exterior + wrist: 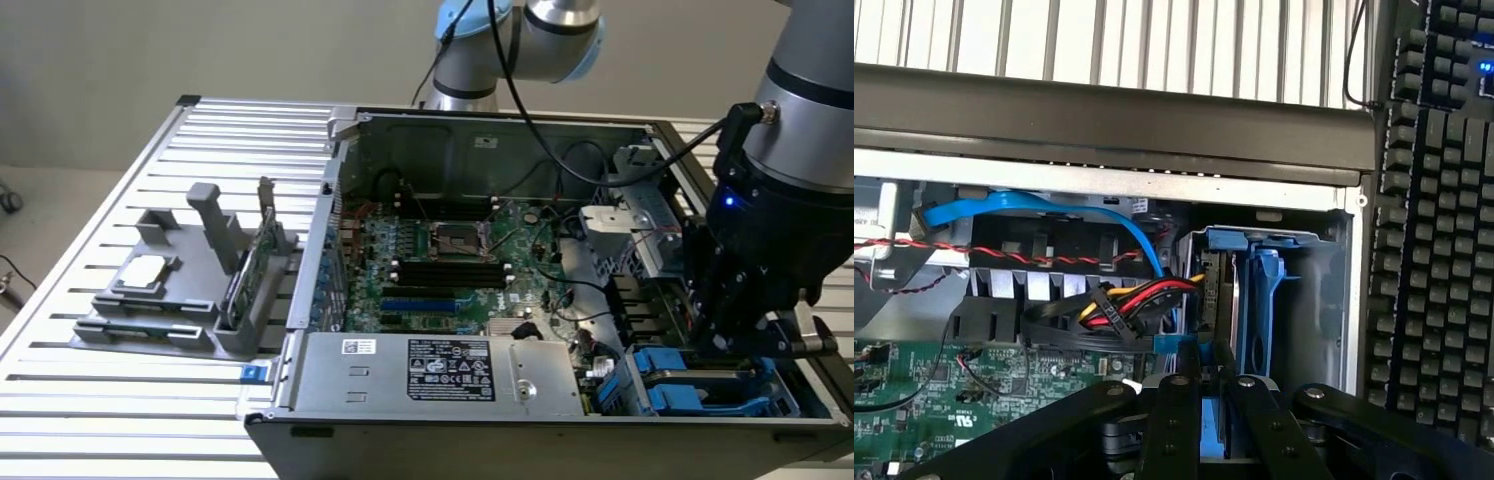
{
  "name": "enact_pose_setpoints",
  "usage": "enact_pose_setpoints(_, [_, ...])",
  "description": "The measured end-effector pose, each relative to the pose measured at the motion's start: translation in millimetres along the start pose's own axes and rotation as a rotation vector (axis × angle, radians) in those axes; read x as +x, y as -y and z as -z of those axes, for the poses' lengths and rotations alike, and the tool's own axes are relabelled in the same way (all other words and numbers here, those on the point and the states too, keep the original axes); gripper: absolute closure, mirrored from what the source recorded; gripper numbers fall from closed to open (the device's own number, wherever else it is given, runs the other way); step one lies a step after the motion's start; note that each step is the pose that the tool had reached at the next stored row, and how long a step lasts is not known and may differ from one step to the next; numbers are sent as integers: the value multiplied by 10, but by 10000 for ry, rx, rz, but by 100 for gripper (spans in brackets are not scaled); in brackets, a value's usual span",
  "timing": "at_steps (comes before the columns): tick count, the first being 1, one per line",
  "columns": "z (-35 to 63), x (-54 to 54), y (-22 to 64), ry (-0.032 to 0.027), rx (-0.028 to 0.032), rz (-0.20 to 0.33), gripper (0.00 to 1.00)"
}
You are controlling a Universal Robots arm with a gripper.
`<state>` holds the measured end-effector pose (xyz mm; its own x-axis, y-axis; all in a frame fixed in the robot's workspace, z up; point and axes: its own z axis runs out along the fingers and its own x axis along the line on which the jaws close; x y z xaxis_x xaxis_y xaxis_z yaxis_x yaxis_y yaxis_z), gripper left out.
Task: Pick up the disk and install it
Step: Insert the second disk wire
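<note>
The open PC case [534,250] lies on a slatted metal table [120,210]. Inside it are a green motherboard [441,270], a silver power supply [441,372] along the near wall, and, at the exterior view's right corner, a drive bay [1324,290] with blue carriers [681,385]. To the exterior view's left of the case a grey holder [174,290] carries a small square chip [144,272] and an upright board [267,250].

The gripper [1202,385] reaches down into the bay corner, and its black fingers [1179,400] are closed narrowly on the disk [1216,300]. The disk stands on edge in the bay: a thin dark slab seen edge-on, framed by bright blue plastic at its top and along one side. Its label cannot be seen from here.

Just beside the disk a bundle of red, yellow and black wires [1124,305] ends at a black connector, and a flat blue cable [1054,205] curves over a black fan shroud [1014,290]. A black keyboard [1434,230] lies outside the case wall, on the far side of the bay from the motherboard
</note>
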<state>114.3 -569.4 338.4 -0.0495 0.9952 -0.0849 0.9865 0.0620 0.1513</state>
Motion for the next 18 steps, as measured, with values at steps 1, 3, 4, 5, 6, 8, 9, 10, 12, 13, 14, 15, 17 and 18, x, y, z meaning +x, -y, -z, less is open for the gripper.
enact_pose_setpoints(1, [-2, -5, 1, -19, -3, -3, 84])
enact_pose_setpoints(3, [-7, -15, 2, -61, -8, -11, 84])
enact_pose_setpoints(4, [-8, -21, 3, -84, -11, -15, 84])
enact_pose_setpoints(5, [-9, -26, 3, -109, -13, -18, 84])
enact_pose_setpoints(6, [-10, -31, 3, -135, -14, -22, 84])
enact_pose_setpoints(8, [-11, -39, 3, -192, -18, -31, 84])
enact_pose_setpoints(9, [-11, -43, 2, -219, -20, -36, 84])
enact_pose_setpoints(10, [-12, -47, 2, -247, -21, -40, 84])
enact_pose_setpoints(12, [-14, -55, 1, -299, -24, -48, 84])
enact_pose_setpoints(13, [-14, -60, 0, -325, -25, -52, 84])
enact_pose_setpoints(14, [-15, -64, 0, -358, -27, -58, 84])
enact_pose_setpoints(15, [-16, -69, -1, -385, -28, -62, 84])
enact_pose_setpoints(17, [-18, -80, 0, -444, -31, -72, 84])
enact_pose_setpoints(18, [-19, -86, 0, -477, -33, -77, 84])
